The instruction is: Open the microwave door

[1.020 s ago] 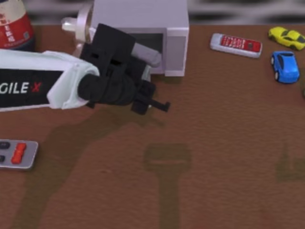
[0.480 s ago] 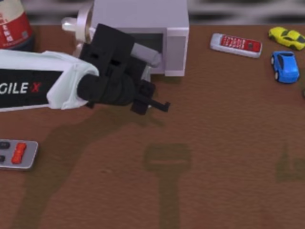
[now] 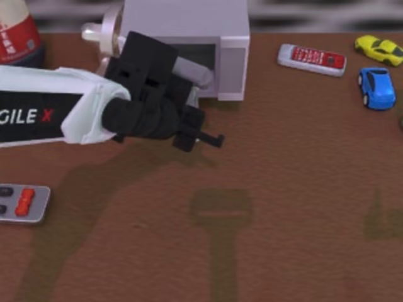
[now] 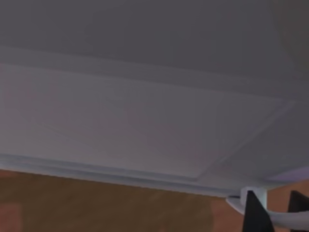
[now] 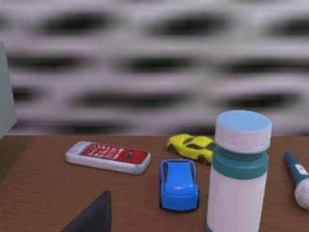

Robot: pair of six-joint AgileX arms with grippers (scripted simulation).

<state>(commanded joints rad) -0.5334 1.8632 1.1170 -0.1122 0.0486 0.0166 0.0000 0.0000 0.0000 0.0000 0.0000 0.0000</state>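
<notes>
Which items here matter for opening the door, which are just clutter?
Job:
microwave
microwave door, swung open at the microwave's left
left gripper, at the door handle

Clutter:
red phone
yellow car
blue car
grey remote
red-labelled bottle
white bottle

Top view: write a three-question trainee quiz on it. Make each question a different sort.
1. Fill in: the ___ arm reaches across the front of the small boxy light grey-white microwave.
2. True or false: the microwave door is shut flat, hiding the cavity.
3. What lies between the microwave and the blue toy car?
A. red-and-silver phone
B. grey remote
C. red-labelled bottle

Key: 1 left; 2 false; 3 A.
</notes>
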